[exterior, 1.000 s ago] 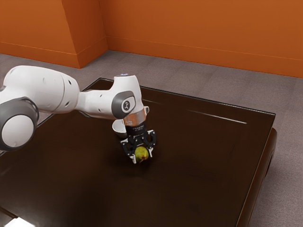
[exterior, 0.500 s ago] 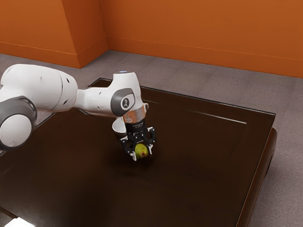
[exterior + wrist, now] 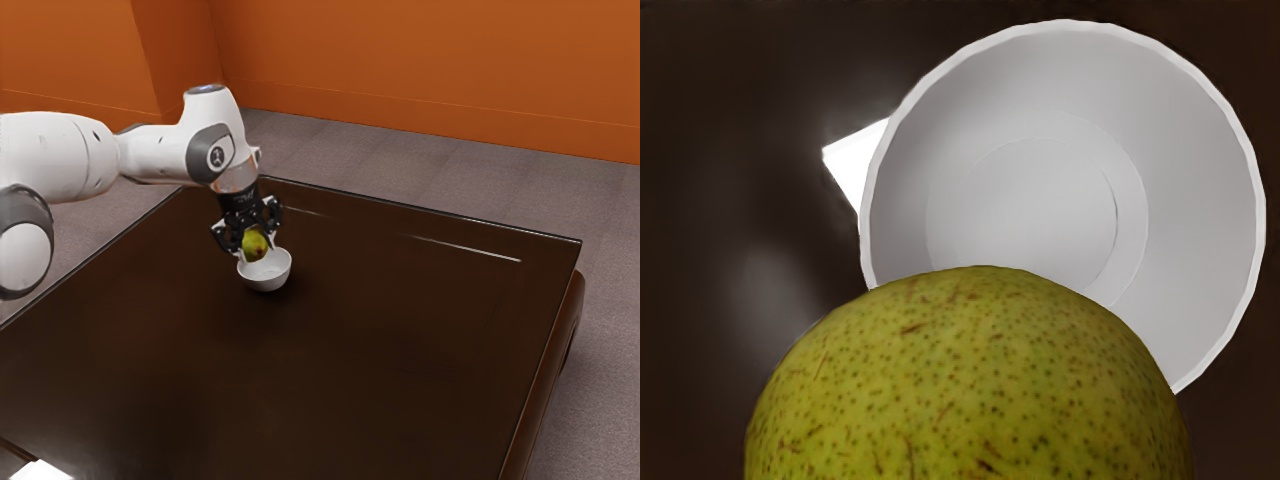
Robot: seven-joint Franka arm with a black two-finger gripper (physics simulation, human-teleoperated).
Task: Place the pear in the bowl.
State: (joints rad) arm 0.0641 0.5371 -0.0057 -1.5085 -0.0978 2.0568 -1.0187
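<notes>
Currently | black two-finger gripper (image 3: 256, 252) pinched speckled green pear (image 3: 255, 243) | pear hung by white bowl's (image 3: 266, 280) rim | bowl sat left of centre on dark brown tabletop (image 3: 400, 330), exterior view.

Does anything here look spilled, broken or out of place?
Nothing stands out. The white bowl sits upright on the dark table, with no crack or spill visible. The pear is held in the gripper, its visible skin speckled but unbroken.
</notes>
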